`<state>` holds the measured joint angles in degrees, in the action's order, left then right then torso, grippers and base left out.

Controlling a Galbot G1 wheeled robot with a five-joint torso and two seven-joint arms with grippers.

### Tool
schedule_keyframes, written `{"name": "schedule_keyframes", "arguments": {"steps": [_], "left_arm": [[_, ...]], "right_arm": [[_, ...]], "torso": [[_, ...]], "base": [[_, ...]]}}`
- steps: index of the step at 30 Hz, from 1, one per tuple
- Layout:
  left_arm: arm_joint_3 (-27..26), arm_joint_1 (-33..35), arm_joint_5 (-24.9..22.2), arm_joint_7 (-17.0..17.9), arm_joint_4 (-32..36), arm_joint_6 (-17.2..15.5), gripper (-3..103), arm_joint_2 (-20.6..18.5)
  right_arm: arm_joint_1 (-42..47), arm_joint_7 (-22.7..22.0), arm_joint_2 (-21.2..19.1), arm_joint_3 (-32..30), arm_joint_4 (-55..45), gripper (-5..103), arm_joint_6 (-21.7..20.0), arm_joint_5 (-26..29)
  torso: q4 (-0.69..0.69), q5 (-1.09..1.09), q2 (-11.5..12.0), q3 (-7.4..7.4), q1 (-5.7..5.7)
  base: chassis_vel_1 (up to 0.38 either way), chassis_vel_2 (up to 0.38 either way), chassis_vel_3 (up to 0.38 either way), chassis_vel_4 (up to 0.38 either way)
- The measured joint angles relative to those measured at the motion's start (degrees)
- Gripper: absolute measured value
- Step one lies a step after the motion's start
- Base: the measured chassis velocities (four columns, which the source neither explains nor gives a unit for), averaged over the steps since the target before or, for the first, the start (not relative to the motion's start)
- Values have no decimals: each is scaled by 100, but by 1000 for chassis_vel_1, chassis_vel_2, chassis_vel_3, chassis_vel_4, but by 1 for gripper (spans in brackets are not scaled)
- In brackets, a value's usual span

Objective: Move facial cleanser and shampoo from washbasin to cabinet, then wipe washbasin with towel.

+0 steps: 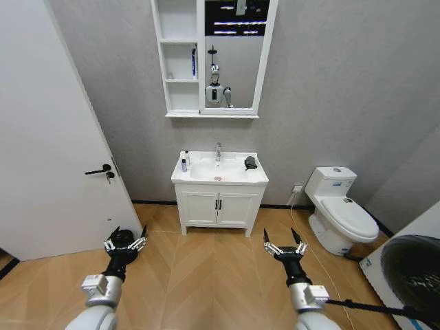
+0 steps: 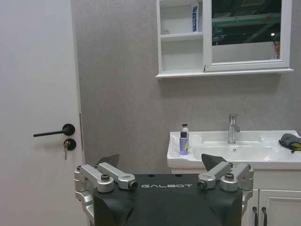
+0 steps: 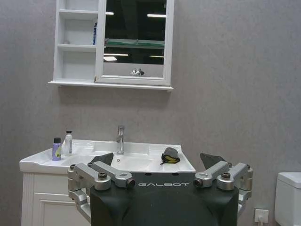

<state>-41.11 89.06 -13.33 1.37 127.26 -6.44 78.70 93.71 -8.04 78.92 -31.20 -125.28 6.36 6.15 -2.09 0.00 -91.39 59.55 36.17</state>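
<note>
Right now my left gripper point(image 1: 126, 240) points level ahead, a little above the height of the basin top, fingers spread wide with nothing between them; the left wrist view shows the same gap between its dark fingertips point(image 2: 109, 160). My right gripper point(image 1: 284, 243) sits level with it on the other side, also splayed apart and holding nothing, its fingertips point(image 3: 210, 159) well separated in the right wrist view. Both are well short of the furniture ahead.

Beyond them I see the washbasin point(image 1: 218, 170) on its low two-door cupboard point(image 1: 218, 208) against the grey wall, the chrome tap point(image 1: 218, 150) at the back rim. On the basin's left rear corner stand two small bottles just beside each other: a purple bottle point(image 2: 183, 143) with a dark cap in front, and a white bottle point(image 2: 185, 130) with a dark top behind it. I can't tell which is the cleanser and which the shampoo. On the basin's right ledge lies the towel point(image 1: 250, 162), a dark bundle with a bit of yellow at its edge.

Above the basin hangs the cabinet point(image 1: 180, 58), three narrow shelves joined to the mirror point(image 1: 234, 51). A blue-and-white tube point(image 2: 194, 18) stands on one of the upper shelves. A white door point(image 1: 48, 137) is on my left, a toilet point(image 1: 337, 206) on my right.
</note>
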Motion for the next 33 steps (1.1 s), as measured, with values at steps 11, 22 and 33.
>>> {"name": "schedule_keyframes", "arguments": {"steps": [11,22,33], "left_arm": [[284,26,179,-10,-67,28,99,76],[305,-32,187,-13,-145,71,99,105],[278,-51,147,-11,-185,78,99,113]], "right_arm": [[92,-59,38,-11,-8,100,98,-25],[96,-82,43,-6,-10,100,98,-40],[107,-76,63,10,59,100,167,-61]], "torso": [[0,0,-1,-1,-2],[-3,3,1,1,3],[1,-2,0,0,0]], "base": [[-28,25,25,-33],[-195,189,202,-186],[-206,219,212,-220]]}}
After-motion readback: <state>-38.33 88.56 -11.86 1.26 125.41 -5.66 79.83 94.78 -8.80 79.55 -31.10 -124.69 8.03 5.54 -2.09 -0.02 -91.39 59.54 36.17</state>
